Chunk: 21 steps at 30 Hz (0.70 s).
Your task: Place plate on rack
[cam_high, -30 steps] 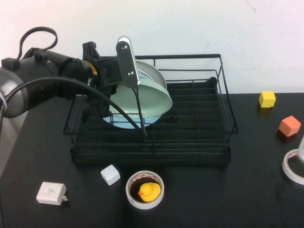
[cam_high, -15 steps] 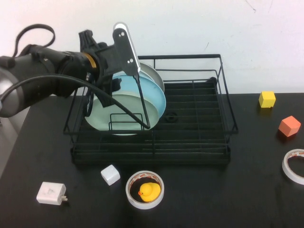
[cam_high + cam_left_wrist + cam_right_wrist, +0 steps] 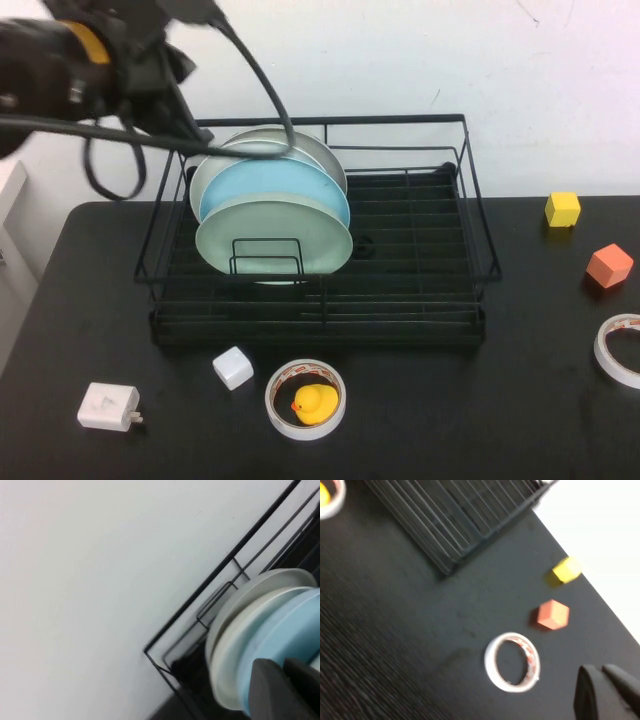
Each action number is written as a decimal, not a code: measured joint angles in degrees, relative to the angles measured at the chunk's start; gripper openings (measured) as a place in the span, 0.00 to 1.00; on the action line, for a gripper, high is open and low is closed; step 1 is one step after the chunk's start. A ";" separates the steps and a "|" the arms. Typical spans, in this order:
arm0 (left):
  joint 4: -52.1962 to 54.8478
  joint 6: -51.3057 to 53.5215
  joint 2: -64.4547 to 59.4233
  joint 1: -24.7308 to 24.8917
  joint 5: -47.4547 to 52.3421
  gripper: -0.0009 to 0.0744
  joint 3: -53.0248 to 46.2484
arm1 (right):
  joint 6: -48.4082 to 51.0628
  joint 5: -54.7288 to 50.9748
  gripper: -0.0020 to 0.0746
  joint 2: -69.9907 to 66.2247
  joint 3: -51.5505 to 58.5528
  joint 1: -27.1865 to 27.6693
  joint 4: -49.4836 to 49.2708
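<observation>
The plate [image 3: 274,236] stands on edge in the rack [image 3: 320,300], frontmost of a row of four: behind it a light blue plate [image 3: 275,185] and two grey-white plates [image 3: 300,148], all leaning close together toward the rack's left half. No gripper touches it. The left gripper [image 3: 285,690] is raised above and behind the rack's left rear corner, its fingers pressed together with nothing between them; the right gripper [image 3: 607,692] hangs off the table's right side over a tape ring [image 3: 512,662], fingers likewise closed and empty. The job looks done; the risk, as I judge it, is the left arm's cable (it hangs in the air above the plates) snagging a rim and tipping the row. Elsewhere: one yellow cube [image 3: 562,209], one orange cube [image 3: 609,265], one white cube [image 3: 232,368], one white adapter [image 3: 107,407], two tape rings, one holding a yellow duck [image 3: 314,403]
</observation>
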<state>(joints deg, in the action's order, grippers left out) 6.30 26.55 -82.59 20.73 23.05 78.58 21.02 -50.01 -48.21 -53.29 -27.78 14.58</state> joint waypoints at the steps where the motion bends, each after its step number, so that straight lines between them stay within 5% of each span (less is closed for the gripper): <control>1: -1.21 -1.42 0.97 0.00 0.36 0.03 -0.12 | 0.47 0.12 0.03 0.00 0.00 0.00 -0.87; 10: -19.72 -13.53 -1.20 0.14 4.46 0.01 -0.21 | 2.60 -2.08 0.03 0.00 0.00 0.00 -8.48; 16: -21.18 -22.81 -11.41 0.14 13.13 0.01 -0.23 | 2.60 -2.33 0.03 0.00 0.00 0.00 -12.90; 21: -21.90 -23.90 -16.40 0.26 10.74 0.01 -0.23 | 2.60 -2.33 0.03 0.00 0.00 0.00 -13.97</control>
<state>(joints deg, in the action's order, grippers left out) -15.59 2.66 -98.99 20.99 33.79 78.35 23.63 -52.34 -48.21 -53.29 -27.78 0.61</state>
